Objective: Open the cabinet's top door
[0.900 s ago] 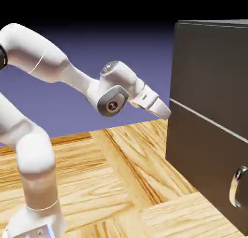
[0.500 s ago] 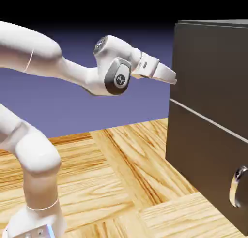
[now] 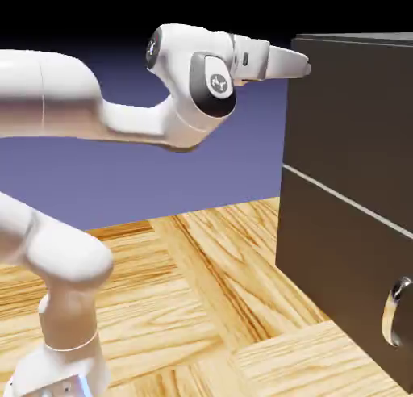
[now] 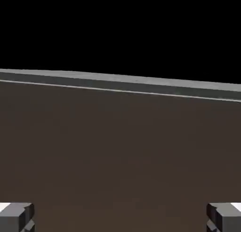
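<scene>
From the left, the white arm [image 3: 97, 121] reaches level across the table [image 3: 202, 290], gripper [image 3: 300, 63] pointing at the cabinet [image 3: 355, 210], jaws spread wide and empty. The top door [image 3: 355, 121] fills the upper front, apparently awaiting a handle grab.

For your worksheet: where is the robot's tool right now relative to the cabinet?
In the exterior view, the open tool is level, high beside the cabinet, near its top left corner.

Claw [image 3: 300, 64] level w/ cabinet [image 3: 355, 194] top edge, just left of top door [image 3: 355, 113]; table [image 3: 210, 307] below.
</scene>
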{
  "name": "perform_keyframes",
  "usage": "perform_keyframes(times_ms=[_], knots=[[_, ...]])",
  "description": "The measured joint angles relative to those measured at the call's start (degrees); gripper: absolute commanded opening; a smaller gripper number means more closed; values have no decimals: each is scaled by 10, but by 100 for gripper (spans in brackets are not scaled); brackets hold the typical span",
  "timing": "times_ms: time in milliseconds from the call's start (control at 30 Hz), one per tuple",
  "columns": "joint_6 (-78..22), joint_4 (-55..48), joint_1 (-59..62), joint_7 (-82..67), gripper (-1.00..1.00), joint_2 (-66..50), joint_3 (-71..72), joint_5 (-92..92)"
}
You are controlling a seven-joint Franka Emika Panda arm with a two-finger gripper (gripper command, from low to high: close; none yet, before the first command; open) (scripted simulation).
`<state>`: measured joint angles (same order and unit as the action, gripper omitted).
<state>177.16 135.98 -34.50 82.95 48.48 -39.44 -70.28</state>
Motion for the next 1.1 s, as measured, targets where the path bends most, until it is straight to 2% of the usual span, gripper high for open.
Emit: perform_keyframes(times_ms=[967,1100], knots=[[32,-257,-348,416,0,163,-405,-722],[31,-294,-390,412,0,160,-424,-722]])
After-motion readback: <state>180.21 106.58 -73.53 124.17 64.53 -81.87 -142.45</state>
